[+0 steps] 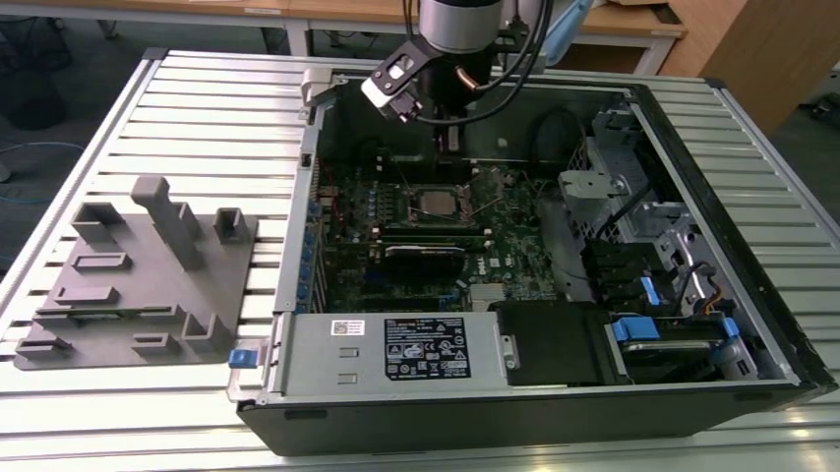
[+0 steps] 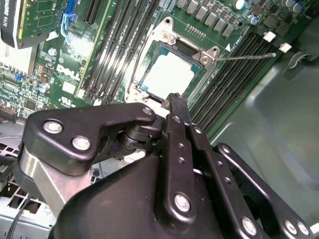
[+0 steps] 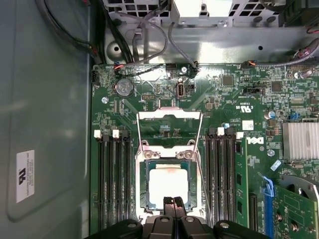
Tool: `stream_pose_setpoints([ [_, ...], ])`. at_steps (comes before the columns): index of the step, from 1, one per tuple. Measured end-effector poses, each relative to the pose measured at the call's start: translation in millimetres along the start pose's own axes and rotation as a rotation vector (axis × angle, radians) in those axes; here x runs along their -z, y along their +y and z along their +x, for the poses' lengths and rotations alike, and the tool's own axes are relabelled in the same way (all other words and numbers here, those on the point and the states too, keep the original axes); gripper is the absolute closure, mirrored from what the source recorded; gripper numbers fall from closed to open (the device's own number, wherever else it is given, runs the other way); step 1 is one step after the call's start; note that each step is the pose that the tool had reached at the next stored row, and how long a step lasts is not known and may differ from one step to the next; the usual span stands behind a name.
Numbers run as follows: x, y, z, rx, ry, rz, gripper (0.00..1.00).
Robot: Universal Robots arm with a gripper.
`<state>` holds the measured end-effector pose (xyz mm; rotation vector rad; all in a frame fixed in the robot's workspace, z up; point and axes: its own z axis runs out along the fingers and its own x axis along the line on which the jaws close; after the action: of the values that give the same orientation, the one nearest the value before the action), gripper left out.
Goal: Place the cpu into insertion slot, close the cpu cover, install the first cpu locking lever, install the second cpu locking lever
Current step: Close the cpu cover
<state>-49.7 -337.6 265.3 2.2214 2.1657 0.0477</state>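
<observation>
A slatted metal table (image 1: 197, 108) carries an open computer case (image 1: 735, 187), with a grey moulded fixture (image 1: 132, 285) just beside it on the exterior view's left; inside the case lies a green motherboard (image 3: 234, 99), long black memory slots (image 3: 112, 184) running on either side of the socket. The arm reaches down into the case, and the gripper (image 3: 173, 200) hangs close over the insertion slot (image 3: 143, 199), its fingers pressed together with nothing seen between them; whether the tips actually touch the chip is hard to say, perhaps just clear of it. The cpu cover (image 3: 169, 116) is swung open, standing back from the slot on the exterior view's right, board showing through its cut-out centre; the cpu (image 3: 167, 184) sits flat within the slot, silver top upward; a thin wire lever (image 2: 244, 56) juts free beside the socket.
</observation>
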Motion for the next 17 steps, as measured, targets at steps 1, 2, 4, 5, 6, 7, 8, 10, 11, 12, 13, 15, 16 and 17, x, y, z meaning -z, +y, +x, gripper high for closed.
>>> stream_pose_setpoints([
  [1, 0.8, 0.1, 0.0, 0.0, 0.0, 0.0, 0.9],
  [2, 0.7, 0.1, 0.0, 0.0, 0.0002, -0.0001, 0.9],
  [4, 0.7, 0.1, 0.0, 0.0, 0.0002, -0.0001, 0.9],
  [5, 0.8, 0.1, 0.0, 0.0, 0.0002, -0.0001, 0.9],
  [6, 0.8, 0.2, 0.0, 0.0, 0.0002, -0.0001, 0.9],
  [7, 0.8, 0.6, 0.0, 0.0, 0.0001, 0.0, 0.9],
  [8, 0.8, 1.3, 0.0, 0.0, -0.0001, 0.0001, 0.9],
  [10, 0.7, 3.8, 0.1, 0.0, 0.0, 0.0001, 0.9],
  [11, 0.6, 5.3, 0.2, 0.0, 0.0, 0.0001, 0.9],
  [12, 0.5, 6.8, 0.2, 0.0, 0.0001, 0.0, 0.9],
  [13, 0.5, 8.2, 0.2, 0.0, 0.0, 0.0, 0.9],
  [15, 0.3, 11.3, 0.3, 0.0, 0.0001, 0.0, 0.9],
  [16, 0.2, 12.7, 0.3, 0.0, 0.0001, 0.0, 0.9],
  [17, 0.2, 13.8, 0.3, 0.0, 0.0001, 0.0, 0.9],
])
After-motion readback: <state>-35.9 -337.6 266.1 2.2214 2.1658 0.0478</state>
